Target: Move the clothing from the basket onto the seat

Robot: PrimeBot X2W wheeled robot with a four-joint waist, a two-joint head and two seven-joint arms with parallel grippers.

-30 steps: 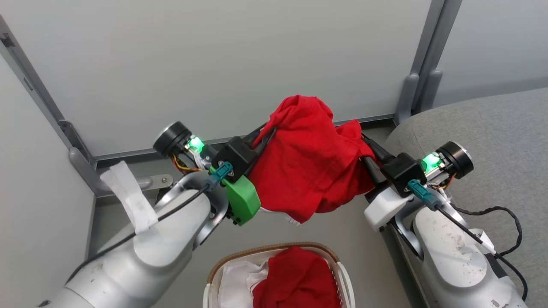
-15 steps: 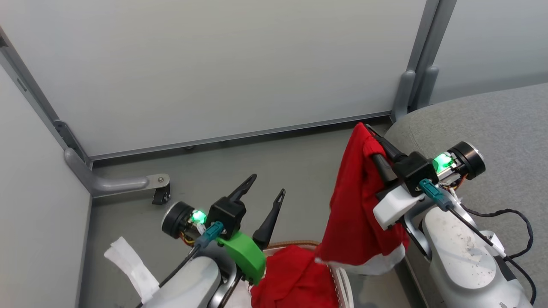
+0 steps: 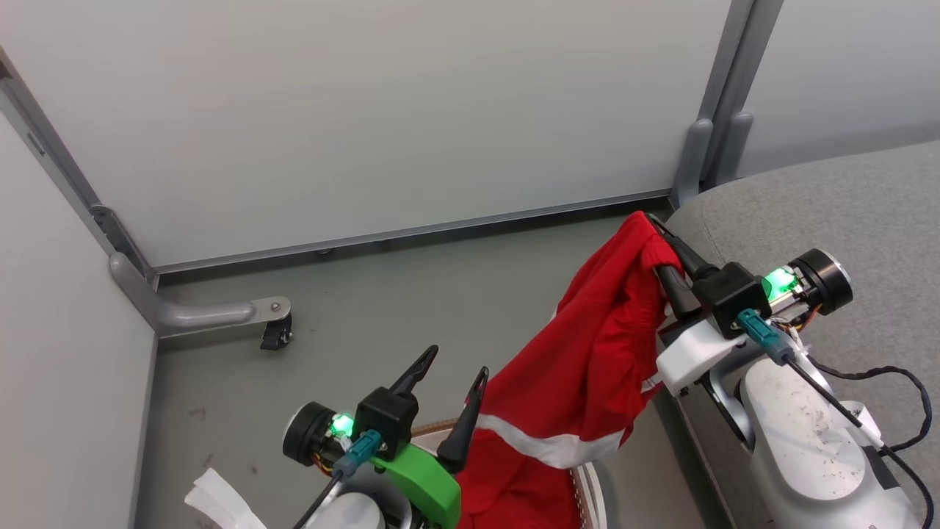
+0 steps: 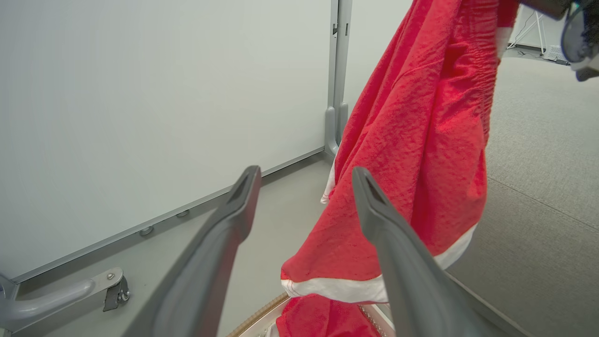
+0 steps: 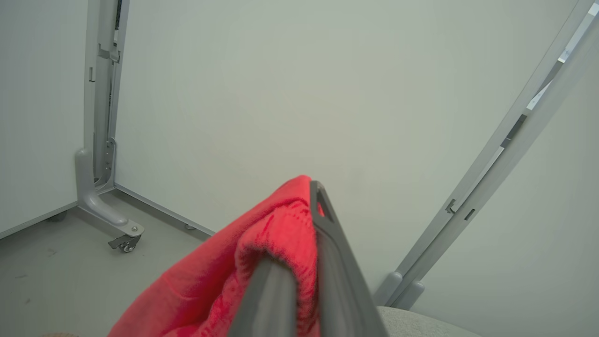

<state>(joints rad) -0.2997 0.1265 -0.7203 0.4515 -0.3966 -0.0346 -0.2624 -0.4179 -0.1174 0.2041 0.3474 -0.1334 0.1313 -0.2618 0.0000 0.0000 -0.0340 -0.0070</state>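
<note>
- right gripper (image 3: 656,232) is clamping tight on the top fold of the red garment (image 3: 587,367), holding it up just beside the seat (image 3: 830,198) edge
- garment is hanging down, its white-striped hem dangling over the basket (image 3: 590,494)
- left gripper (image 3: 455,361) is sitting low by the basket, fingers spread wide, gripping nothing
- more red fabric (image 4: 323,322) is lying in the basket

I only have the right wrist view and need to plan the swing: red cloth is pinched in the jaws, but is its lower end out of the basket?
Observer: Not clearly. The garment hangs from the right gripper, its white-striped hem right over the basket, where a second red garment lies; contact I cannot tell.
Operator: Is the left gripper in the way?
Observer: The left gripper is open and empty, close beside the garment, on its left.
</note>
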